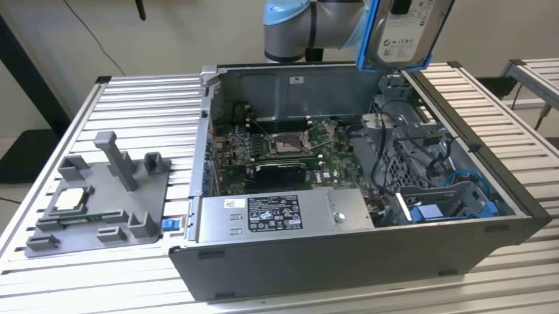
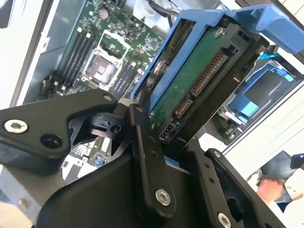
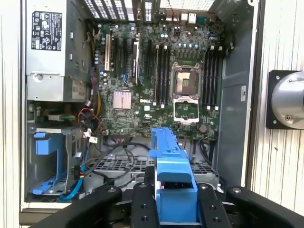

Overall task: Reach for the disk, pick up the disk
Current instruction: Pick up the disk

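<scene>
The disk (image 1: 400, 33) hangs upright above the back right corner of the open computer case (image 1: 349, 261), its white label facing the exterior camera and its blue carrier around the edges. In the second wrist view the disk (image 2: 197, 80) shows its green circuit board and connector, clamped between the black fingers (image 2: 148, 161) of my gripper (image 2: 178, 142). In the first wrist view the blue carrier edge of the disk (image 3: 171, 164) stands between the two fingers (image 3: 209, 206) of the gripper (image 3: 175, 204), which is shut on it.
Inside the case lie the motherboard (image 1: 279, 150), the power supply (image 1: 271, 212) and a drive cage with a bare blue bracket (image 1: 432, 212). A grey fixture (image 1: 109, 196) holding a small silver chip (image 1: 70, 199) sits on the slatted table (image 1: 148, 111). A person's hand (image 2: 271, 186) is nearby.
</scene>
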